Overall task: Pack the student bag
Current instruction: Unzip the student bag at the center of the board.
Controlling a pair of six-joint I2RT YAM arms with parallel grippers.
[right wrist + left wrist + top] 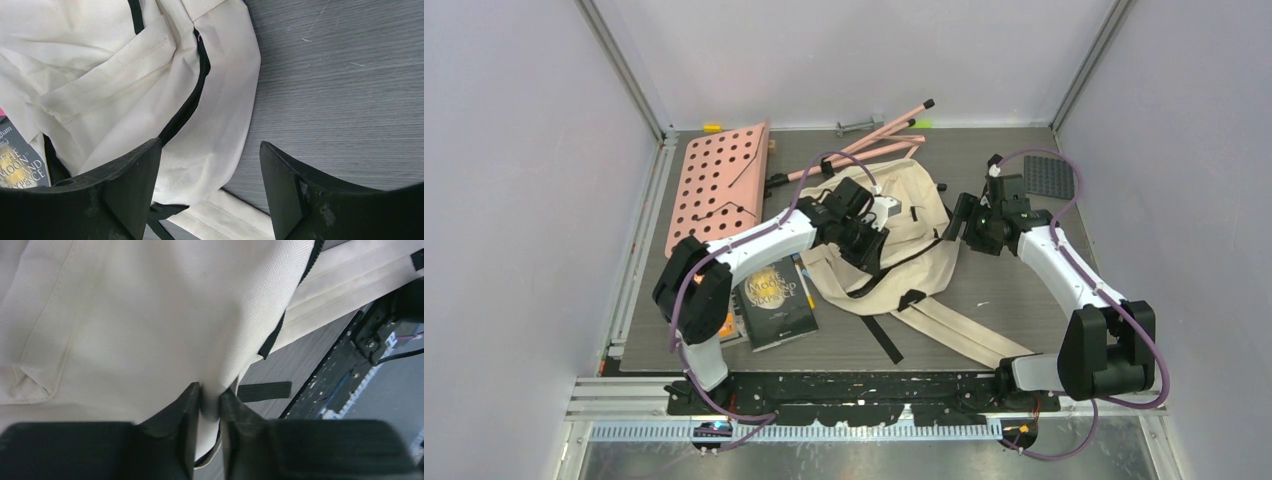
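The cream-beige student bag point(904, 225) lies in the middle of the table, straps trailing toward the near right. My left gripper point(871, 252) is over its left side and is shut on a fold of the bag's cloth point(210, 390), seen pinched between the fingers in the left wrist view. My right gripper point(954, 222) is open and empty beside the bag's right edge. The right wrist view shows the bag's black zipper point(187, 107) and cloth point(100, 80) between and beyond its spread fingers. A dark book point(776, 303) lies left of the bag and also shows in the right wrist view point(17, 160).
A pink perforated board point(717, 180) lies at the back left. Pink rods point(864, 145) lie behind the bag. A dark square mat point(1049, 178) sits at the back right. A black strap point(884, 338) lies on the table near the front.
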